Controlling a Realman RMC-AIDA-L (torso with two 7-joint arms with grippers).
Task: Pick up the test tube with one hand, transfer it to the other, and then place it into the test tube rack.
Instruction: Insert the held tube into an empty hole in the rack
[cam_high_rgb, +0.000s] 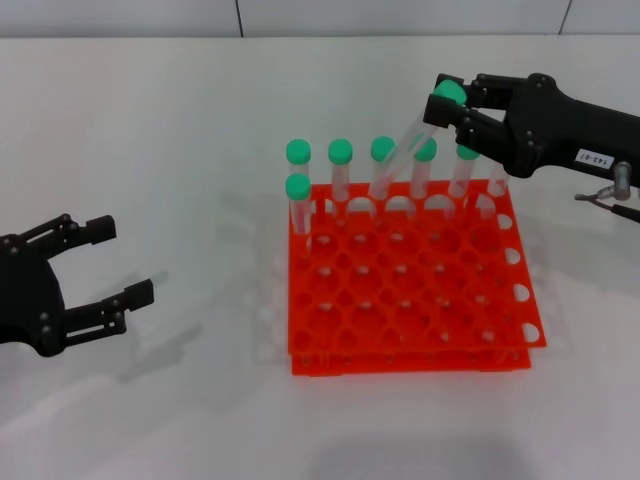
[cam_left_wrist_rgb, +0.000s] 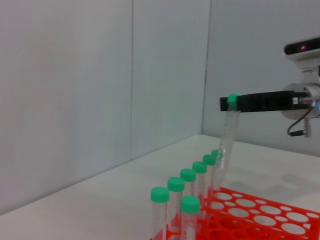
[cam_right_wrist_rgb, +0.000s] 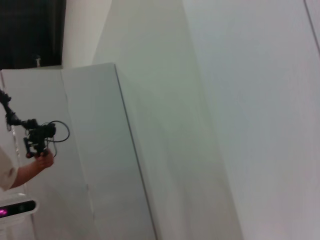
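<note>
My right gripper (cam_high_rgb: 450, 100), black with a small white label, is shut on the green cap of the test tube (cam_high_rgb: 410, 142). It holds the tube tilted over the back row of the orange-red test tube rack (cam_high_rgb: 400, 362). The tube's lower end reaches down among the standing tubes there; I cannot tell whether it is in a hole. The left wrist view shows the held tube (cam_left_wrist_rgb: 227, 135) hanging from the right gripper (cam_left_wrist_rgb: 232, 102) above the rack (cam_left_wrist_rgb: 260, 212). My left gripper (cam_high_rgb: 122, 262) is open and empty, above the table well to the left of the rack.
Several green-capped tubes (cam_high_rgb: 339, 175) stand in the rack's back row, and one (cam_high_rgb: 298, 205) stands in the second row at its left edge. The right wrist view shows only walls and a person's hand (cam_right_wrist_rgb: 35, 162) holding a device.
</note>
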